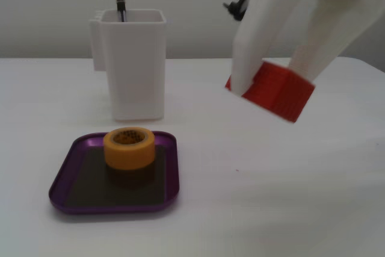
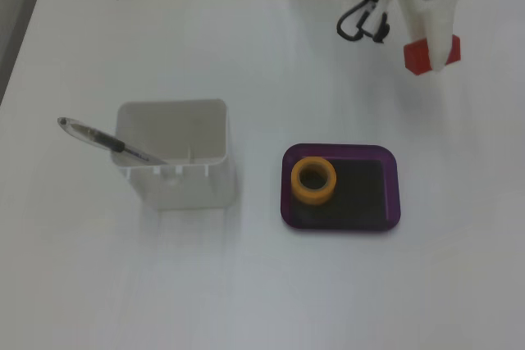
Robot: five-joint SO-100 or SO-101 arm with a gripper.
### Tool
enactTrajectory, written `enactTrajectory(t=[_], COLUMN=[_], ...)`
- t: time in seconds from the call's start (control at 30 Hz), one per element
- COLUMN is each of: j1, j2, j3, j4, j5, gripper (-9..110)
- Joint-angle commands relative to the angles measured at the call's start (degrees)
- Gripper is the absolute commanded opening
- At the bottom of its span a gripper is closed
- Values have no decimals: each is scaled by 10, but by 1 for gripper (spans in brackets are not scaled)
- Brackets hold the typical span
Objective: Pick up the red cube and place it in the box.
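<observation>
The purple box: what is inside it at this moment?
Inside the box only a yellow-orange tape roll stands, on its left part in the view from above. The tray floor under the roll is covered. The red cube is not inside; the claw holds it in the air.

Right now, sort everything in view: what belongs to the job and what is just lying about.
Job:
red cube, held in the claw
purple tray

Lying about:
yellow tape roll, inside the tray
white container
pen in it
</observation>
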Motion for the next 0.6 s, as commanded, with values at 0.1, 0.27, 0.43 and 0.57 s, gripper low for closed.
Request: enactTrajectory(t=[0.1,0.27,0.43,0.57], j1=[-4,77,128,145], j2=[-169,-313,-408,-450], j3=[-157,-308,-417,-472], j4=[-40,-27,37,71], j5=[38,99,124,130], gripper=[-1,-1,-1,-1])
